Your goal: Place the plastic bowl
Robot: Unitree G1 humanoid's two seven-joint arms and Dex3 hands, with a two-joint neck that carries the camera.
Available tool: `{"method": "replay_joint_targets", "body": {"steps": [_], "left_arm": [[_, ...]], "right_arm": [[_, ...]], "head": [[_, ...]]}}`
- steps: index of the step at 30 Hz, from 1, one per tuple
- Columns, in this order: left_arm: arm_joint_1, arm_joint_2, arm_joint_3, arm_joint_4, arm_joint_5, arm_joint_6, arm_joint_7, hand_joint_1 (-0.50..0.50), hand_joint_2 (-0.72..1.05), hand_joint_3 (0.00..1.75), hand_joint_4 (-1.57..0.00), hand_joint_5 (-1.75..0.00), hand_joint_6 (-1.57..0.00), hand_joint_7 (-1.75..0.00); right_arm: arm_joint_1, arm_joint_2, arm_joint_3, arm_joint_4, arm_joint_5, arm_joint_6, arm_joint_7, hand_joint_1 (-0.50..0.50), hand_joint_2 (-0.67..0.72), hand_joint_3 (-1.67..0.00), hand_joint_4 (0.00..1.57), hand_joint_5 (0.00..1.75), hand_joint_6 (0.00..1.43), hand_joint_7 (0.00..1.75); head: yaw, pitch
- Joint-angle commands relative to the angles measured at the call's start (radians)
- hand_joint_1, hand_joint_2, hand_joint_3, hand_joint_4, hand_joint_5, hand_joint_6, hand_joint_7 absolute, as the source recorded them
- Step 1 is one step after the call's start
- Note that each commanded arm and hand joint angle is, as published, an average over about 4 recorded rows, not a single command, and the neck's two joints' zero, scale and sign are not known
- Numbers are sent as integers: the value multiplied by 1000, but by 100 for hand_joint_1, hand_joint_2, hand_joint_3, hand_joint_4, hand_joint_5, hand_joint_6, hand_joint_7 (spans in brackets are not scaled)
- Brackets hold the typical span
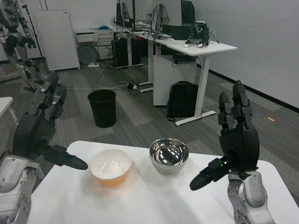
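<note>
An office-like lab: standing desks (196, 49) with computers (cables trailing), bin (102, 108).

Bare table (154, 200) before plastic bowl (110, 166); metal bowl (169, 155) close beside on its right.

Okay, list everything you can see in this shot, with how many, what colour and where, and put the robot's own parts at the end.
plastic bowl: one, white inside and orange outside, on the white table, left of centre.
metal bowl: one, shiny silver, on the table just right of the plastic bowl, apart from it.
white table: one, white, in the foreground.
waste bin: one, black, on the floor beyond the table.
backpack: one, black, on the floor under a far desk.
desks: several, white, in the background, with equipment on some.
left hand: one, black, raised above the table's left edge, holding nothing.
right hand: one, black, raised at the right, holding nothing.
</note>
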Motion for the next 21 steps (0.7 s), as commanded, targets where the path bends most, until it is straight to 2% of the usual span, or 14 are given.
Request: {"method": "replay_joint_targets", "body": {"steps": [1, 4, 8, 11, 21], "left_arm": [[-14, -7, -1, -20, -12, 10, -9, -50, -19, 4, 0, 0, 0, 0], [-12, -9, -1, -21, -14, 10, -12, -50, -19, 9, 0, 0, 0, 0], [-12, -11, -2, -21, -15, 7, -14, -50, -19, 0, 0, 0, 0, 0], [-13, -19, -4, -21, -15, 4, -14, -50, -19, 7, 0, 0, 0, 0], [-5, -78, -2, -78, 26, -5, -11, -50, -19, 6, 0, 0, 0, 0]], "right_arm": [[-16, -12, -18, -23, -7, 3, -3, -42, 41, 0, 0, 0, 0, 0], [-16, -14, -21, -30, -8, 4, -3, -42, 41, 0, 0, 0, 0, 0], [-18, -16, -25, -38, -13, 7, -3, -42, 41, -8, 0, 0, 0, 0], [-21, -17, -26, -38, -14, 7, -3, -43, 41, -2, 0, 0, 0, 0], [-14, -35, -26, -66, -7, 11, -3, -42, 41, -3, 0, 0, 0, 0]], "head": [[-4, 6], [-6, 10], [-10, 29], [-6, 39], [-15, 25]]}}
